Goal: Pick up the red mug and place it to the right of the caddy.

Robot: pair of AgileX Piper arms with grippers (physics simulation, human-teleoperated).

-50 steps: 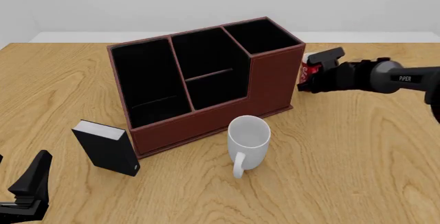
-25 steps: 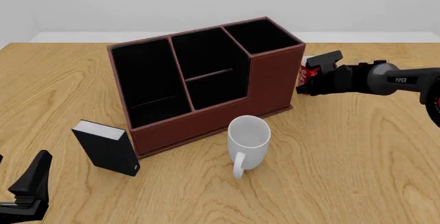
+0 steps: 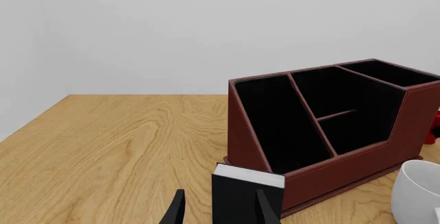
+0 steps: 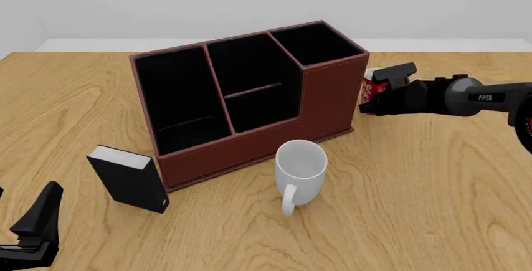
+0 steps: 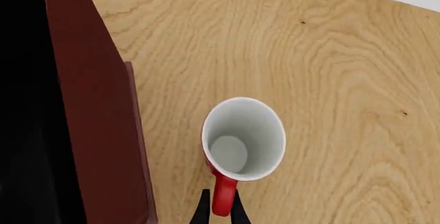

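The red mug [image 5: 243, 140], slim, white inside with a white swirl on its red wall, stands upright on the table just off the caddy's [image 4: 249, 96] right end, at about three o'clock from it in the front view, near but not touching. The right gripper [image 5: 220, 208] reaches in from the right, its fingers pinched on the red handle, the mug's axis upright beside them. The left gripper [image 4: 33, 233], fingers parted and empty, sits well apart at seven o'clock.
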